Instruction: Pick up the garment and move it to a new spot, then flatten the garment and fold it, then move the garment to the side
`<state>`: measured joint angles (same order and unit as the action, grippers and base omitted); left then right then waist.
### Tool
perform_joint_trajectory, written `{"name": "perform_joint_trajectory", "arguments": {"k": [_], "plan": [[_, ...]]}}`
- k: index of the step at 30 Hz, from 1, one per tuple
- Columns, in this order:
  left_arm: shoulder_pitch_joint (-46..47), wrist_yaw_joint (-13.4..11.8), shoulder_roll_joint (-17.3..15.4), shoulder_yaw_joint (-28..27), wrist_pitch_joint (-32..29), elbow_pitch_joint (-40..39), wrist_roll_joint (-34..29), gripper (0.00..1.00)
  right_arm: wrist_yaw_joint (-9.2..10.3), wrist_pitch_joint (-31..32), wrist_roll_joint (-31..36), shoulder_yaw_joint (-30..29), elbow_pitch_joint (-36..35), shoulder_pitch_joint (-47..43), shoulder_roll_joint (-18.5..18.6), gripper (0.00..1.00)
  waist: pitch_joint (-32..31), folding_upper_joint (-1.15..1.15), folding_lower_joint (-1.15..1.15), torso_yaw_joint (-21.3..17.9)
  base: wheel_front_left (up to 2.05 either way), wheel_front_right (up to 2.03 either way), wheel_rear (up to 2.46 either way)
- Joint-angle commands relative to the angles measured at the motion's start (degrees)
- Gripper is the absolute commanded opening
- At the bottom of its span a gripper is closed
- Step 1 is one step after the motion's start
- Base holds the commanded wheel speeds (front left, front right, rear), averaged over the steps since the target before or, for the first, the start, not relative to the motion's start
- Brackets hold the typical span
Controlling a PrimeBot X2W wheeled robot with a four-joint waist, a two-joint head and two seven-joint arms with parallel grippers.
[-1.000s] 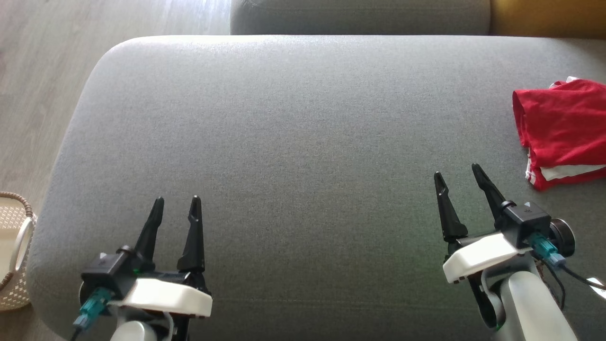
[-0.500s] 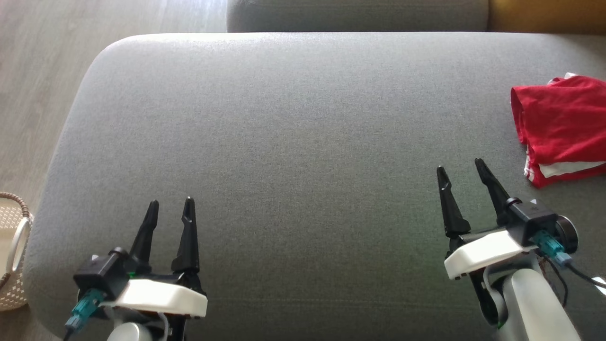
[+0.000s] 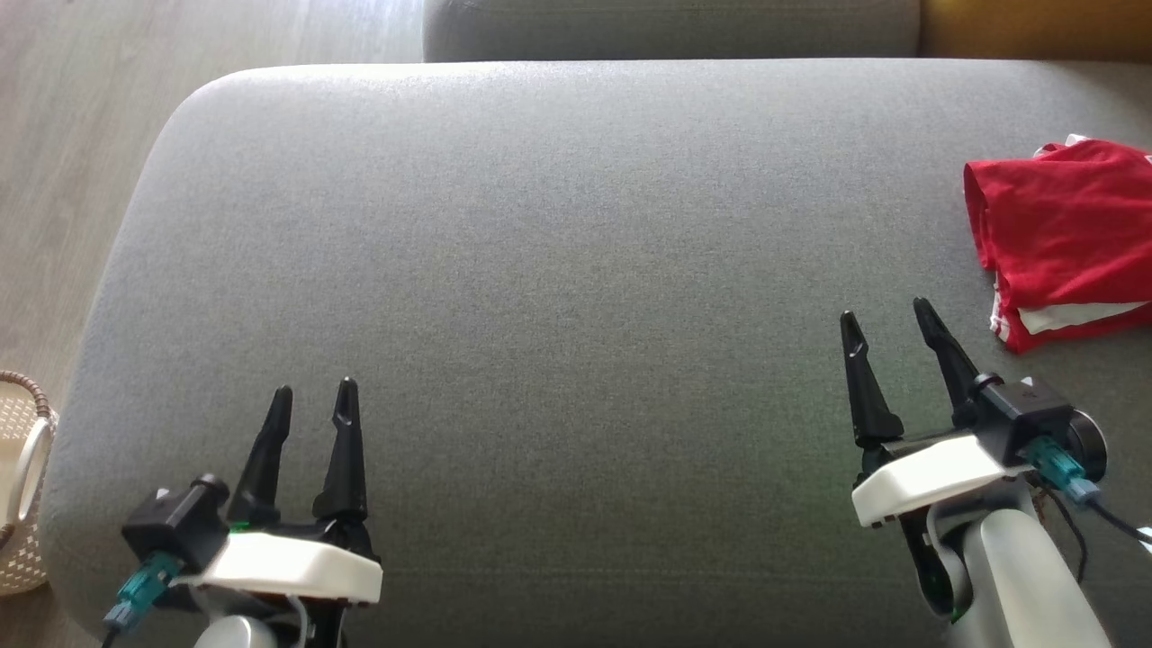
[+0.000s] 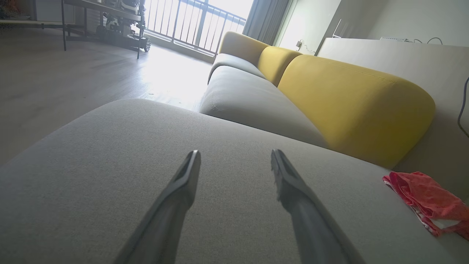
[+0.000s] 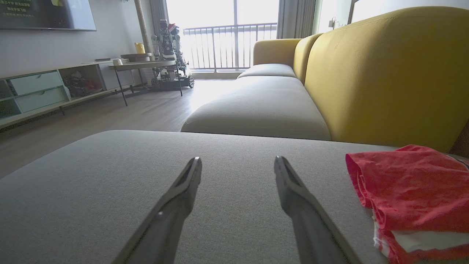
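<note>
The garment (image 3: 1066, 236) is red with white trim and lies folded at the right edge of the grey cushion (image 3: 576, 270). It shows at the far right in the left wrist view (image 4: 428, 201) and close on the right in the right wrist view (image 5: 414, 190). My right gripper (image 3: 885, 317) hovers open over the cushion, left of and nearer than the garment, apart from it. My left gripper (image 3: 313, 392) stands open at the lower left with nothing between its fingers. In both wrist views the fingers (image 4: 183, 183) (image 5: 183, 187) spread over bare grey fabric.
A woven basket (image 3: 22, 486) stands on the wooden floor (image 3: 63, 135) off the cushion's left end. A second grey seat (image 3: 670, 27) and a yellow backrest (image 3: 1035, 27) lie beyond the cushion. A low table and cabinets stand across the room (image 5: 146, 69).
The head camera has shifted, so the whole scene slides a little. My left gripper has drawn slightly back toward me, and my right has shifted slightly right. The garment has not moved.
</note>
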<state>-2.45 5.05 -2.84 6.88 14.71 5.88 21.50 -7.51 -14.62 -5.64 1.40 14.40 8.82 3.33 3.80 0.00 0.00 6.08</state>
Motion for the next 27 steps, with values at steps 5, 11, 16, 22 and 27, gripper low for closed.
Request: {"name": "perform_joint_trajectory", "arguments": {"k": [5, 11, 16, 22, 27], "plan": [[1.4, -0.1, 0.0, -2.0, 0.3, -1.0, 0.9, 1.00, 0.02, -0.4, -1.0, 1.2, -1.7, 1.3, -0.5, 1.00, -0.1, 0.00, 0.00, 0.1, 0.00, 0.00, 0.00], [-1.1, 0.0, 0.0, 0.1, -0.1, 4.4, 2.0, 0.00, 0.00, 0.1, -0.9, 0.3, 3.3, -1.4, 0.0, 0.00, -0.1, 0.00, 0.00, 0.2, 0.00, 0.00, 0.00], [-0.8, 0.1, -0.1, -0.2, -0.7, 4.4, 5.0, 0.00, 0.00, 1.1, -4.3, -0.1, 3.3, -1.3, 0.0, 0.00, -0.2, 0.00, 0.00, -0.1, 0.00, 0.00, 0.00], [-0.3, 0.2, -0.3, -0.6, -1.5, 4.6, 8.5, 0.00, 0.00, 2.0, -8.4, -0.5, 3.1, -1.4, -0.1, 0.00, -0.4, 0.00, 0.00, -0.4, 0.00, 0.00, 0.00], [0.1, 0.3, -0.4, -0.9, -2.1, 4.8, 10.8, 0.00, 0.00, 2.7, -11.2, -0.7, 2.9, -1.5, -0.1, 0.00, -0.5, 0.00, 0.00, -0.6, 0.00, 0.00, 0.00]]}}
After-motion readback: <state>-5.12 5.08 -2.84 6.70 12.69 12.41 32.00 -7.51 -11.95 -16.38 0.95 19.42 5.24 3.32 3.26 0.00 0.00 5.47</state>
